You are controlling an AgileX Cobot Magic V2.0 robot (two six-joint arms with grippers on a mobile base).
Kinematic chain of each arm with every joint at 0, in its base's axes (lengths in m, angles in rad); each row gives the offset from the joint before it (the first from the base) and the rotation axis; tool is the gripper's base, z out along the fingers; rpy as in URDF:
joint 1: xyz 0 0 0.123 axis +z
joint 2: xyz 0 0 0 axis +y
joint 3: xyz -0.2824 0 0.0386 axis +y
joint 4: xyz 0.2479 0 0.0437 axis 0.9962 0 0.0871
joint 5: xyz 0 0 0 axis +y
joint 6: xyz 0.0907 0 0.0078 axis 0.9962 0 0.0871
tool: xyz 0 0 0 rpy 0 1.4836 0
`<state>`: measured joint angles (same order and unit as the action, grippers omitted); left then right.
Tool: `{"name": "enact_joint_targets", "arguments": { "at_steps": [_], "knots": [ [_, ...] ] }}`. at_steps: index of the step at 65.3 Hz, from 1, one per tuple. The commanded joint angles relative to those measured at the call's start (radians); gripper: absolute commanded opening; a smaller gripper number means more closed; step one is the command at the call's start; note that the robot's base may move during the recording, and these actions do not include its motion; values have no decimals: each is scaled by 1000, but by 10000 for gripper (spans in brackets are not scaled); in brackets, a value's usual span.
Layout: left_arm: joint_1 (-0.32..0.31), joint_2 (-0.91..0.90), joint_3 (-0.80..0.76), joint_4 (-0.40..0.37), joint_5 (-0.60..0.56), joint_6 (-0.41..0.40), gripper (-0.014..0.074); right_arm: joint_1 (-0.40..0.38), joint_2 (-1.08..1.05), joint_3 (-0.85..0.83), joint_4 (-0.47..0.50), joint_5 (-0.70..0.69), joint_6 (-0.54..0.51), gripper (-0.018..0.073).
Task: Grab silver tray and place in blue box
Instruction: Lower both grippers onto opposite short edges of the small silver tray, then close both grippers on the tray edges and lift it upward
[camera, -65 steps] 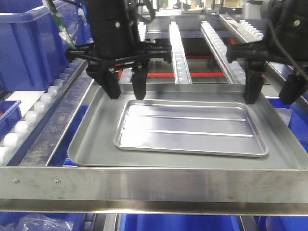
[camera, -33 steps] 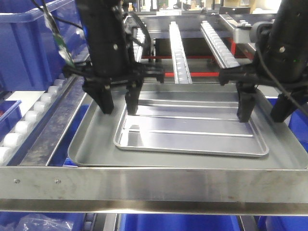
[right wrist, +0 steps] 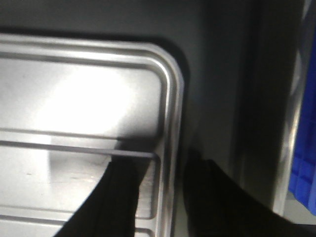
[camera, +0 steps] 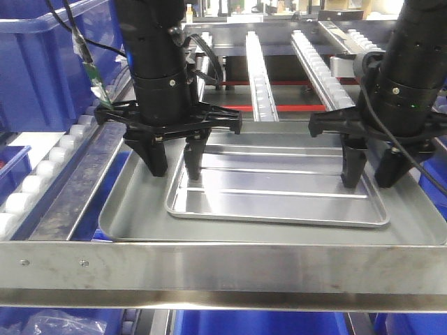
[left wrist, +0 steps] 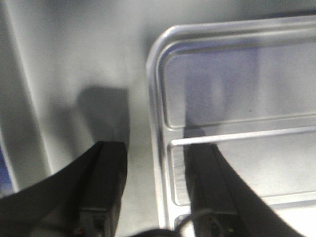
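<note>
Shiny silver rectangular metal tray [camera: 279, 192] lies inside the larger dull grey metal tray [camera: 133, 216]. Left gripper [camera: 174, 169] straddles its left rim and right gripper [camera: 368, 180] its right rim, one of the jaws inside, one outside. Large blue plastic crate [camera: 35, 70] sits beyond the grey tray's far-left corner.

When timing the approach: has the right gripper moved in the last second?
Yes: leftward and down; the right gripper now straddles the silver tray's right rim.

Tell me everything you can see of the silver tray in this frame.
The silver tray is shallow, shiny metal, rectangular with rounded corners, a raised rim and two long floor ridges. It lies flat inside the larger grey tray. The open left tool and right tool each straddle a short-end rim.
</note>
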<state>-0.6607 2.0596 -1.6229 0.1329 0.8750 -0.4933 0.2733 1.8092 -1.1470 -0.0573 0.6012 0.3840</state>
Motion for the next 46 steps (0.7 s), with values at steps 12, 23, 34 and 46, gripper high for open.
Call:
{"name": "enact_joint_targets", "arguments": {
  "at_steps": [12,23,34,46],
  "knots": [
    [2,-32,-24,7,-8,-9,-10,-2,-7,-27,-13,-15,-11,237],
    [2,-32,-27,11,-4,-9,-98,-2,-6,-27,-13,-15,-11,63],
    [2,-40,-78,23,58,-9,-97,-2,-34,-28,-29,19,-11,57],
    [2,-116,-145,81,150,-7,-98,-2,-162,-34,-68,69,-11,57]
  ]
}}
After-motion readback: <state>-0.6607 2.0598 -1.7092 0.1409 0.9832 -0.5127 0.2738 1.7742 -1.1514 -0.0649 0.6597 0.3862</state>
